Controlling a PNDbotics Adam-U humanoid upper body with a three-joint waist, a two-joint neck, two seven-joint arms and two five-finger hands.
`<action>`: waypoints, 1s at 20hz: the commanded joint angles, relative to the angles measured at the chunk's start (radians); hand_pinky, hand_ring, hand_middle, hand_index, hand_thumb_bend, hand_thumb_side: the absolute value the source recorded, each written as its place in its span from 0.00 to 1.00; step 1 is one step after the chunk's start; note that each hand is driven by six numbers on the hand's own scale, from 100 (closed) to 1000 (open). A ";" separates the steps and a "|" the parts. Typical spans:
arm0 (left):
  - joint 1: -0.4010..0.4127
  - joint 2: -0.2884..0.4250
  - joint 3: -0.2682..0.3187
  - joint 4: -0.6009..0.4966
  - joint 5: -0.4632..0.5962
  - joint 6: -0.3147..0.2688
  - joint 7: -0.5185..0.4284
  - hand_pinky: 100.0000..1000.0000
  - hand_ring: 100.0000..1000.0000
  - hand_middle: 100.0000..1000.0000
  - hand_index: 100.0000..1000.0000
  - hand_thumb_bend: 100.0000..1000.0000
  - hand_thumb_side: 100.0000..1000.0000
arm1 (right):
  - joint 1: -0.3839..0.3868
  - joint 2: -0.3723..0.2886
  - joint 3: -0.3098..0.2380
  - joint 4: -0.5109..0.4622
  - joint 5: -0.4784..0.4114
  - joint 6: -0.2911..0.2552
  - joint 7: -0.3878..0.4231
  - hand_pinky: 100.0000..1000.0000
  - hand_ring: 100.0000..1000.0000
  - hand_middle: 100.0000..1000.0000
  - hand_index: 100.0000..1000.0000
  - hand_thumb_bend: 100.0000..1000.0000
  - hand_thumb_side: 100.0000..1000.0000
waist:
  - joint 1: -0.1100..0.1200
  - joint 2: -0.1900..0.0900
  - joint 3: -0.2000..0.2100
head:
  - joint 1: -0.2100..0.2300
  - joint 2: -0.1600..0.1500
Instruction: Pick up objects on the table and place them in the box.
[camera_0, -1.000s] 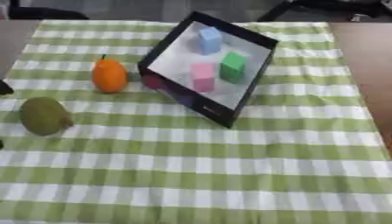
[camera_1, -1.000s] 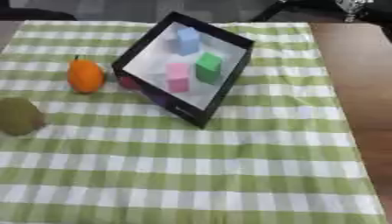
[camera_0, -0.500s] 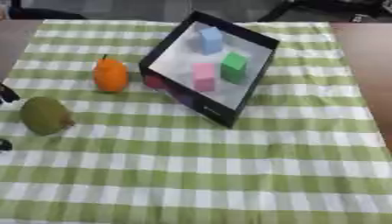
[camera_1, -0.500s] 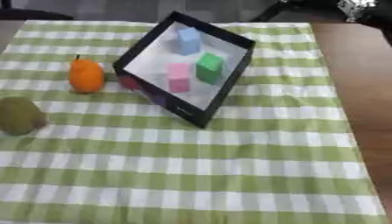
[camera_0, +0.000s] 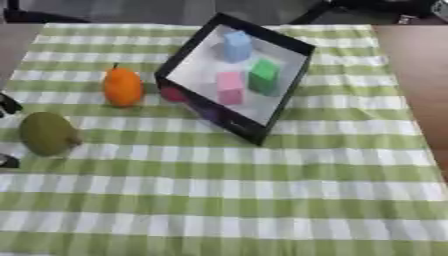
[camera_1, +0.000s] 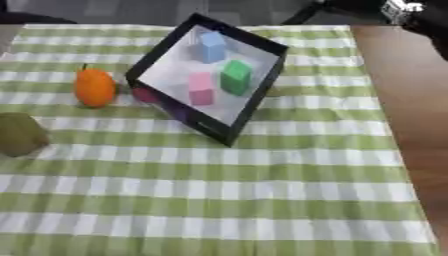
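Box (camera_0: 234, 120) sits mid-cloth with blue (camera_0: 237, 45), pink (camera_0: 230, 87) and green (camera_0: 262, 76) blocks inside. Orange fruit (camera_0: 122, 86) just left of it, green fruit (camera_0: 48, 133) further left. Left hand (camera_0: 7, 106) barely shows at the edge (finger state: can't tell).

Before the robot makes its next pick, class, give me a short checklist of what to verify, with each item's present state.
1. Box open, opening facing up: ok.
2. Space left inside beside the blue block, green block and pink block: ok.
3. Orange fruit on the cloth, nothing covering it: ok.
4. Green fruit on the cloth near the left edge: ok.
5. Left hand ready around the green fruit: cannot tell, only dark tips show at the left edge.
6. Right hand available: cannot tell, not in view.
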 joint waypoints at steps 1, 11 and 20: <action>-0.032 -0.010 0.003 0.030 -0.044 -0.017 0.016 0.84 0.78 0.74 0.82 0.77 0.00 | -0.025 -0.015 -0.010 0.005 0.006 0.000 0.008 0.94 0.74 0.63 0.74 0.19 0.27 | 0.004 -0.020 -0.003 | 0.004 -0.002; -0.098 -0.149 0.017 0.170 -0.032 -0.069 0.033 0.76 0.64 0.58 0.70 0.42 0.00 | -0.043 0.001 -0.003 0.028 0.015 0.003 0.025 0.94 0.74 0.64 0.74 0.18 0.28 | 0.000 -0.015 -0.007 | 0.031 -0.002; -0.154 -0.042 -0.015 -0.092 0.021 -0.035 0.033 0.64 0.51 0.45 0.52 0.17 0.00 | -0.039 -0.006 -0.006 0.034 0.016 -0.002 0.026 0.94 0.74 0.64 0.74 0.18 0.28 | 0.003 -0.018 -0.015 | 0.035 -0.002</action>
